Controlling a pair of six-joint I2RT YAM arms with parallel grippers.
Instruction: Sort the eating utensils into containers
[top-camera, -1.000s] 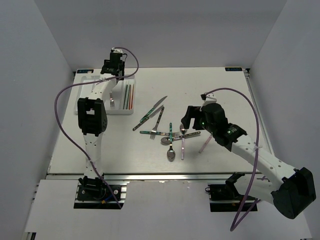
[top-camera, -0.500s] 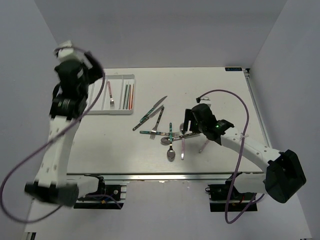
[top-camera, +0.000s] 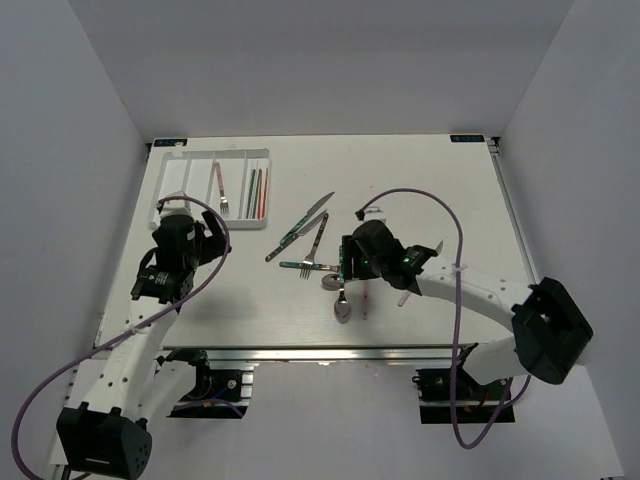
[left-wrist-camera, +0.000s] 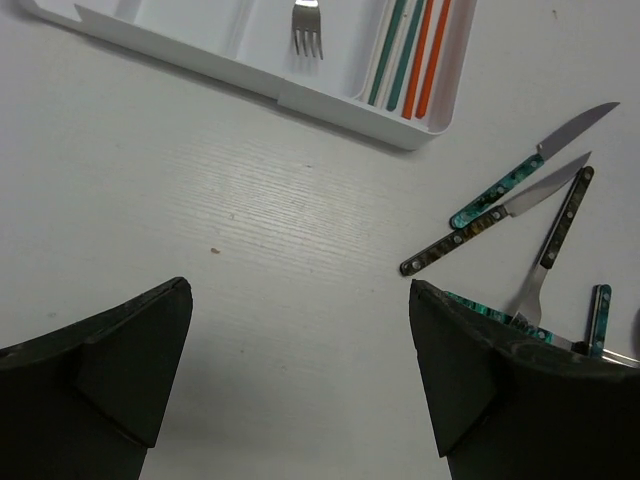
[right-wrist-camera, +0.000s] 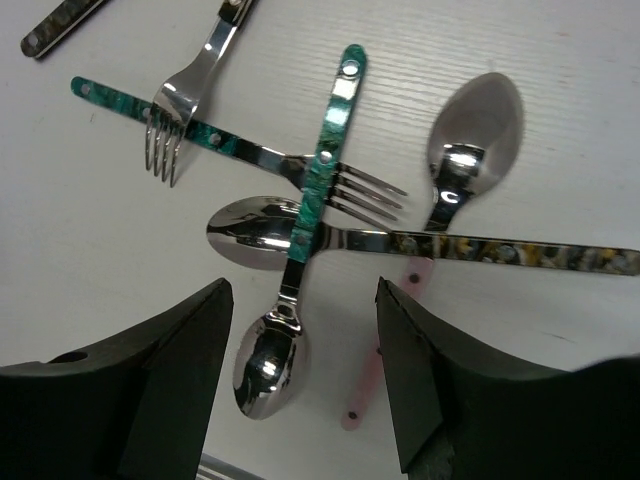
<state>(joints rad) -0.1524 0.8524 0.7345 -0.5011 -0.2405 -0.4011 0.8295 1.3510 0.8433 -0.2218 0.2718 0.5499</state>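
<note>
Jaws hang parted over a white table (top-camera: 450, 190) between grey walls (top-camera: 320, 60).

The left arm (top-camera: 120, 355) and the right arm (top-camera: 480, 290) have white tubes and black joints. A purple cable (top-camera: 224, 243) loops along each arm. The fingers (left-wrist-camera: 110, 370) are thick black wedges.

Robot lab test cell: bare white walls (top-camera: 330, 60) encl. white table (top-camera: 440, 180), alu mounting rail (top-camera: 330, 352), purple cables (top-camera: 458, 330).

Overhead camera looks down; both wrist cameras share the dark-handled fork (left-wrist-camera: 553, 245).
</note>
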